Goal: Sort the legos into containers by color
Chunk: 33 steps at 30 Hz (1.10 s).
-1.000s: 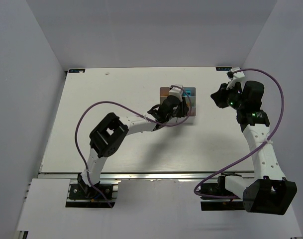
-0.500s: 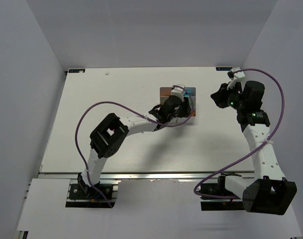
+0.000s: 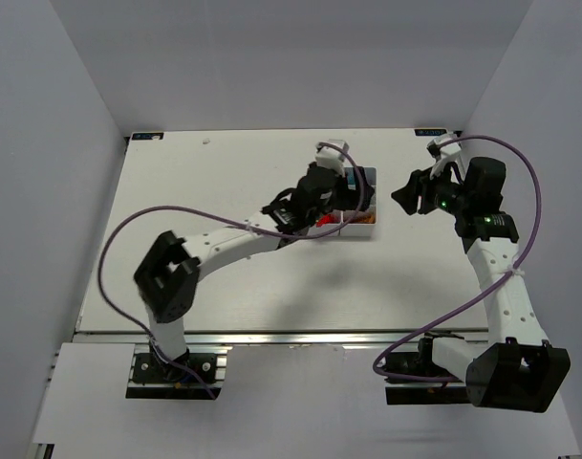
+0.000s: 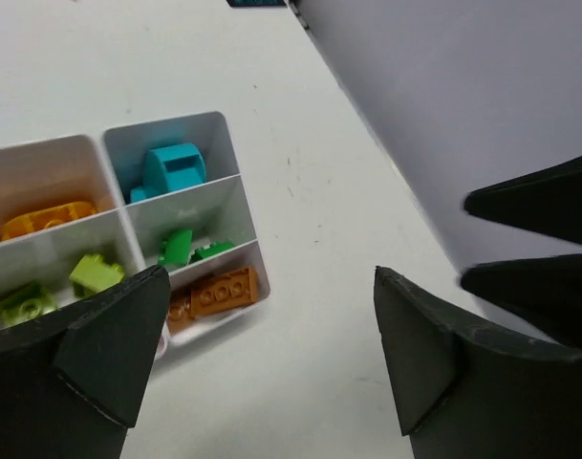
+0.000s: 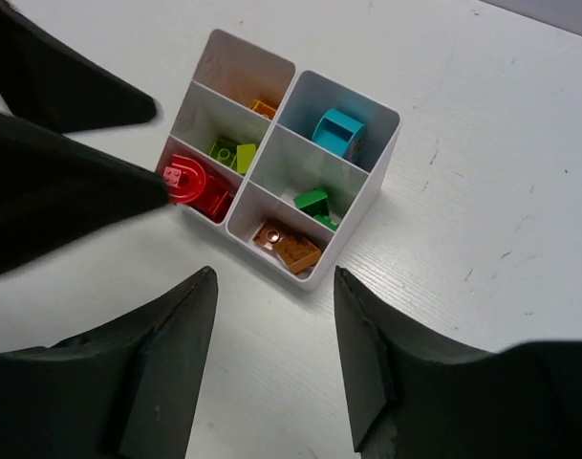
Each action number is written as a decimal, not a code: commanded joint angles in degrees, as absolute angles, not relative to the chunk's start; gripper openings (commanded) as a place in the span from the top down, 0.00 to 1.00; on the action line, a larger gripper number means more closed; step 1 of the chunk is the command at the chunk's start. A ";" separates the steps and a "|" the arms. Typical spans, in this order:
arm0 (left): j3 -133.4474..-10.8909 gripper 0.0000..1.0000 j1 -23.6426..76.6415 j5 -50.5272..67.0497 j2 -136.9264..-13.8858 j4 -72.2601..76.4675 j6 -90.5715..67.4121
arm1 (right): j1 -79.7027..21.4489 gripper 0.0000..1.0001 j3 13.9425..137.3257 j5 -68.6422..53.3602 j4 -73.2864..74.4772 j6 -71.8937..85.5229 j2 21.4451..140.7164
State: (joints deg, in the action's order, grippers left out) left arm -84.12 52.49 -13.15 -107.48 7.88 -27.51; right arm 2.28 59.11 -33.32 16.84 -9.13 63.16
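Table [image 3: 224, 277]. We see the left gripper [image 4: 271, 287] over the tray's [image 5: 365, 206] 9 o'clock side, fingers wide, empty. The right gripper [image 5: 274, 277] is at its 3 o'clock, wide, empty. The tray is at the table's 1 o'clock and holds the red [image 5: 190, 182], teal [image 5: 336, 129] and brown [image 5: 289, 247] legos.

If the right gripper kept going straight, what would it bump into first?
Most likely the white tray, at the corner compartment holding the brown brick. The right gripper aims there, though depth is unclear.

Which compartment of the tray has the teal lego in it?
The corner compartment diagonally opposite the red lego, next to the one with the orange lego.
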 commanded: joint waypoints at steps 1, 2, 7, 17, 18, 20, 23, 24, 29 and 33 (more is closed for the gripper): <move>-78.50 0.02 50.90 -15.29 -94.78 4.75 -29.26 | 2.64 0.41 62.40 -37.17 20.12 -12.74 63.81; -77.01 0.02 50.45 -15.38 -93.01 4.05 -29.79 | 2.64 0.38 62.84 -37.44 20.65 -12.92 64.42; -68.48 0.02 47.82 -16.34 -82.55 -1.21 -30.41 | 2.55 0.11 65.65 -38.23 24.07 -13.01 66.18; -62.58 0.02 42.81 -17.58 -66.19 -12.21 -29.79 | 2.64 0.11 70.75 -32.00 31.19 -11.69 69.17; -62.40 0.02 42.19 -17.67 -64.79 -12.83 -29.71 | 2.64 0.10 70.93 -31.82 31.64 -11.78 69.17; -61.88 0.02 41.66 -17.75 -63.73 -14.06 -29.88 | 2.64 0.11 71.28 -31.55 32.69 -12.04 69.08; -61.00 0.02 41.13 -18.02 -61.97 -14.85 -30.23 | 2.64 0.11 71.54 -29.54 32.78 -11.34 68.56; -60.82 0.02 41.05 -18.19 -61.61 -15.03 -30.32 | 2.64 0.11 71.63 -28.84 32.87 -10.99 68.38; -60.03 0.02 40.96 -18.98 -59.94 -15.73 -31.02 | 2.64 0.11 71.72 -22.95 32.26 -7.30 68.29; -60.12 0.02 40.87 -19.34 -59.33 -16.61 -31.29 | 2.64 0.11 70.14 -20.74 30.59 -5.36 67.85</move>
State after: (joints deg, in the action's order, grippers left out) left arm -60.42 41.30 -18.28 -61.17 -15.16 -30.85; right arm 2.31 69.25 -23.92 32.14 -7.75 69.14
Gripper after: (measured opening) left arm 0.982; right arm 0.895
